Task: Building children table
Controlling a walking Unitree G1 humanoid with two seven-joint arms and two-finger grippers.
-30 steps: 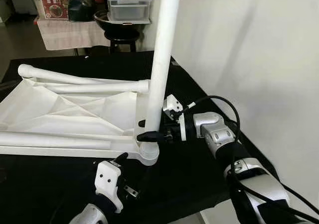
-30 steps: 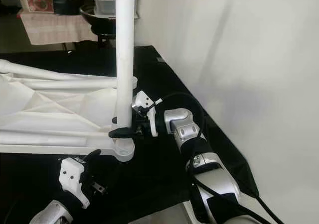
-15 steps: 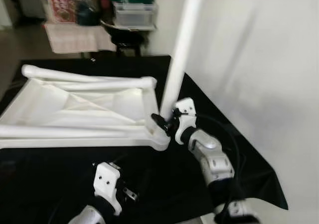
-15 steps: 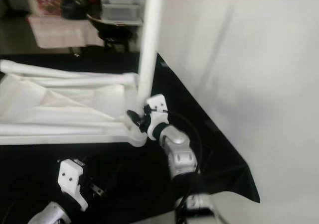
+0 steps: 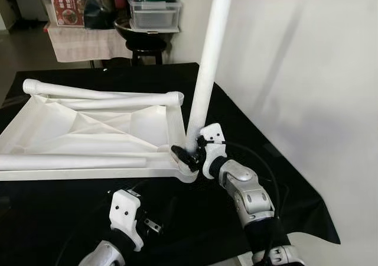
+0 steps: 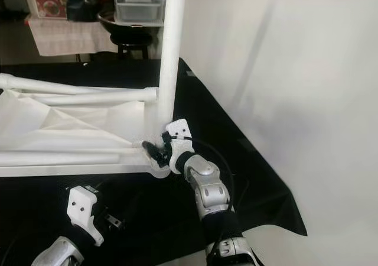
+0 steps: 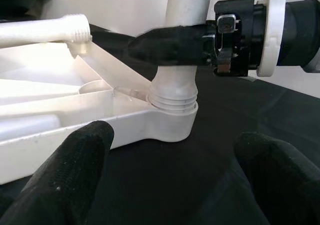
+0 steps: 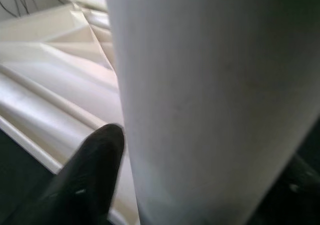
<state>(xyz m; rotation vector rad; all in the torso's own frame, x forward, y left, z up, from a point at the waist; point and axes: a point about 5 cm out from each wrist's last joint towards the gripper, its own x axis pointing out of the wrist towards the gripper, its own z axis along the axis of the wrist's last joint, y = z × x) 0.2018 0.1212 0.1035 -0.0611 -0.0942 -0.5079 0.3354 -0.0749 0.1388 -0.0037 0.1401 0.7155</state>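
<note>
White tabletop and white leg lie on a black cloth; the wall is white, 2 grippers black-fingered.

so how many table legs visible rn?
4. One upright leg in the corner socket, gripped by the right pincer; three lying on the upturned tabletop: two far legs, one near leg.

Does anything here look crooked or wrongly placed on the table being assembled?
Yes. The white leg standing in the corner socket of the upturned tabletop leans toward the wall rather than standing upright. The right gripper clamps it just above the socket, where threads show. The left gripper is open, short of it.
</note>
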